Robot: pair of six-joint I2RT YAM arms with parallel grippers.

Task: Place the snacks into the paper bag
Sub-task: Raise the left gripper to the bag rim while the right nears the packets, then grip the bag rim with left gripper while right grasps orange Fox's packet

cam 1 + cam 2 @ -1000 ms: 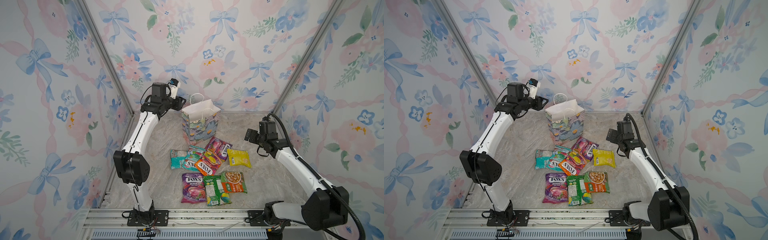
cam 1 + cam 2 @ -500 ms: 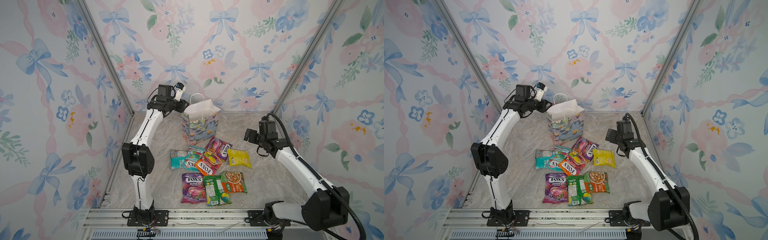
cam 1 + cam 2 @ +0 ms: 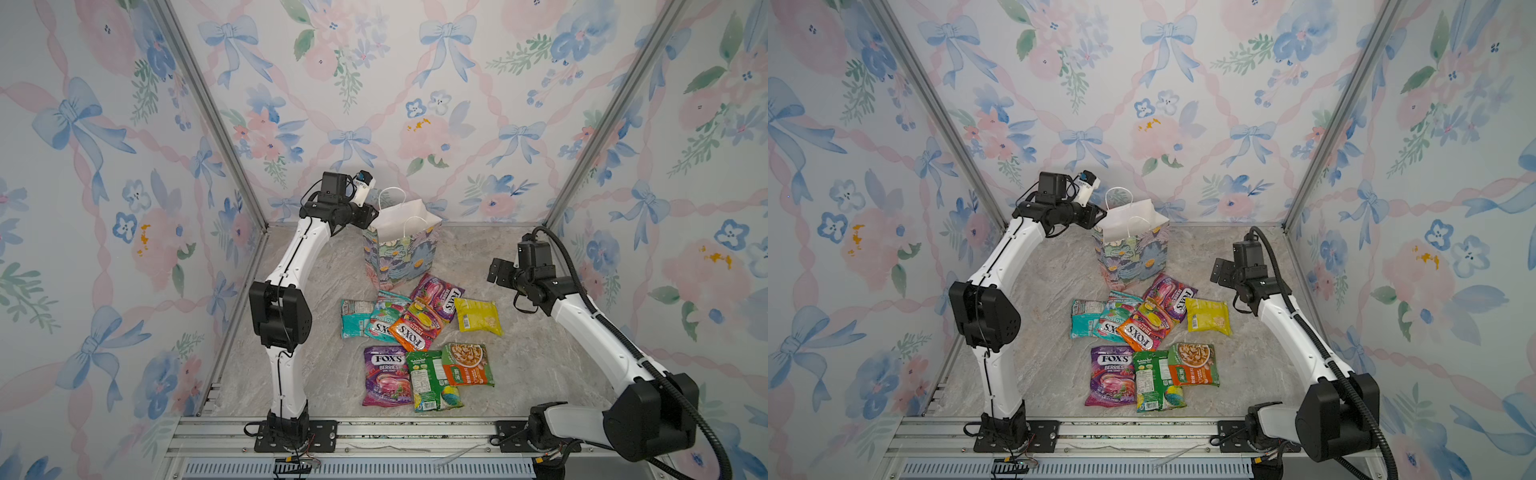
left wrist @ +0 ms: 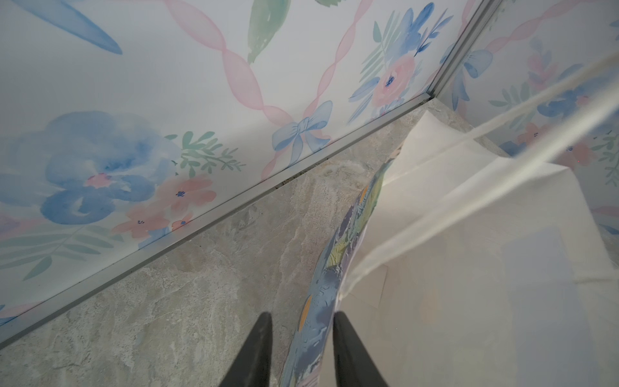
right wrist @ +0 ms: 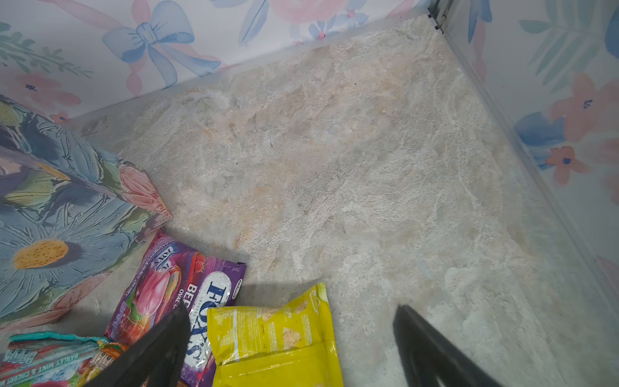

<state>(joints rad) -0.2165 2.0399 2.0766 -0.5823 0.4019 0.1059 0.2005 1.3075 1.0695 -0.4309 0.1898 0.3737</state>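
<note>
The paper bag stands upright at the back, white inside, floral outside. My left gripper is at its left rim. The jaws are narrowly open and straddle the bag wall, one finger inside, the other outside with a gap. Several snacks lie in front: purple FOX'S packets, an orange one, teal ones, a green pouch, an orange-green pouch, a yellow pouch. My right gripper hangs wide open above the yellow pouch, holding nothing.
Floral walls close in the marble floor on three sides, with metal posts at the back corners. An aluminium rail with both arm bases runs along the front edge. The bag's white cord handle crosses the left wrist view.
My left arm has lowered at the bag's rim, and its jaws have narrowed around the bag wall. The right arm and the snacks have not moved.
</note>
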